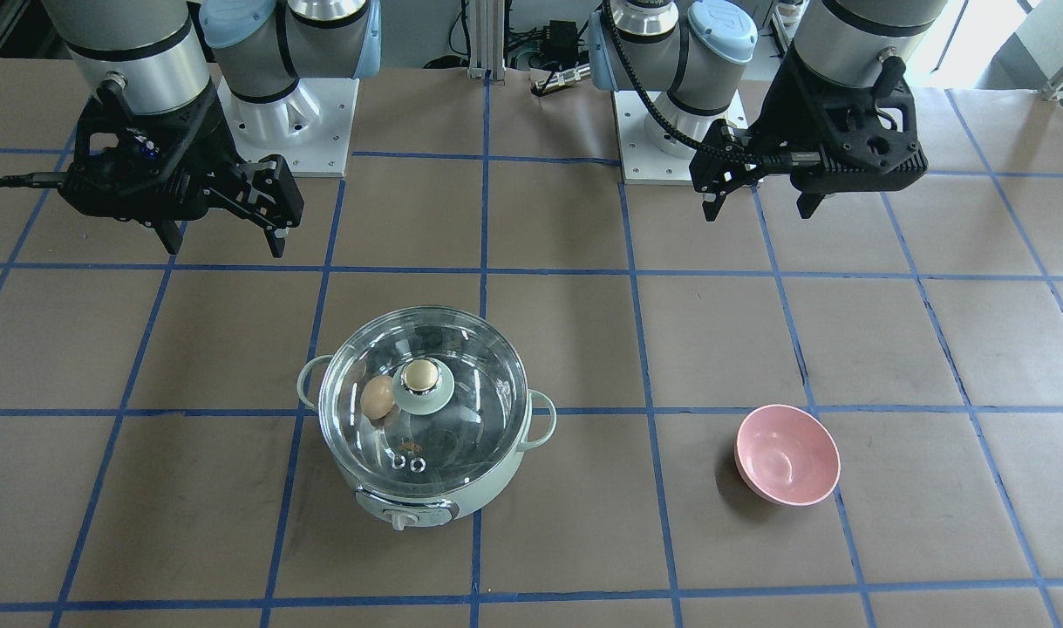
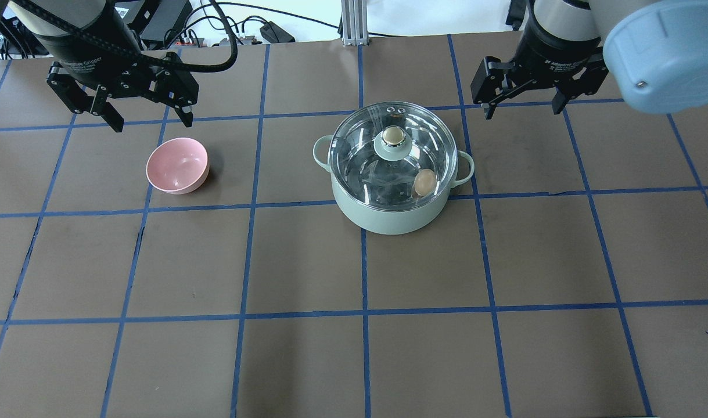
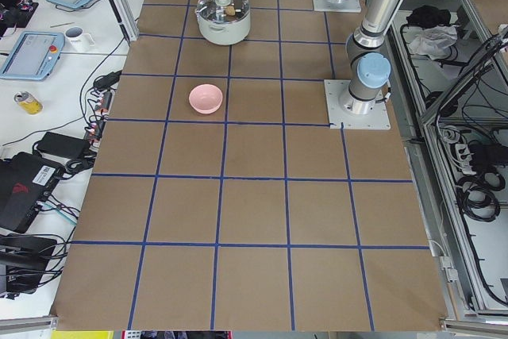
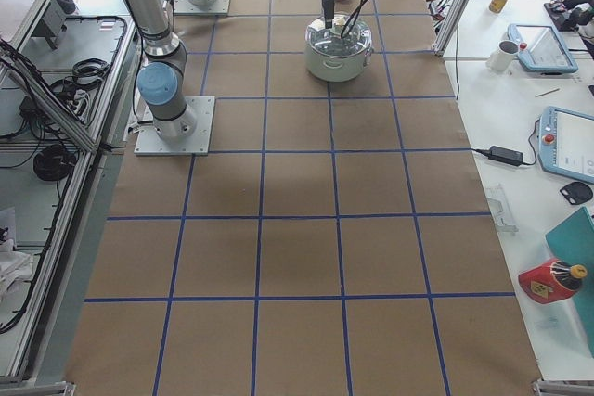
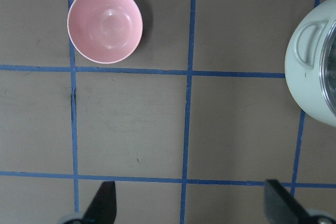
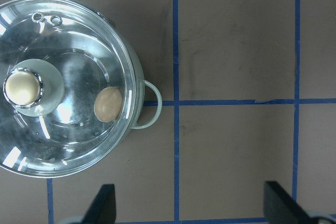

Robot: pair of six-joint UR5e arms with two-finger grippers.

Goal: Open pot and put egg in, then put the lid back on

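Note:
The pale mint-green pot [image 1: 383, 501] stands on the table with the clear glass lid [image 1: 466, 419] seated on it. The lid's cream-gold knob [image 1: 420, 375] is at the centre. The tan egg [image 1: 377, 398] shows through the glass, inside the pot near its wall; it also shows in the overhead view [image 2: 424, 182] and the right wrist view [image 6: 108, 104]. My right gripper [image 2: 523, 110] is open and empty, raised beside and behind the pot [image 2: 388, 217]. My left gripper [image 2: 153, 123] is open and empty, raised behind the pink bowl.
An empty pink bowl [image 2: 178, 165] sits on the robot's left of the pot, also seen in the left wrist view [image 5: 105, 24]. Blue tape lines grid the brown table. The arm bases stand at the back edge.

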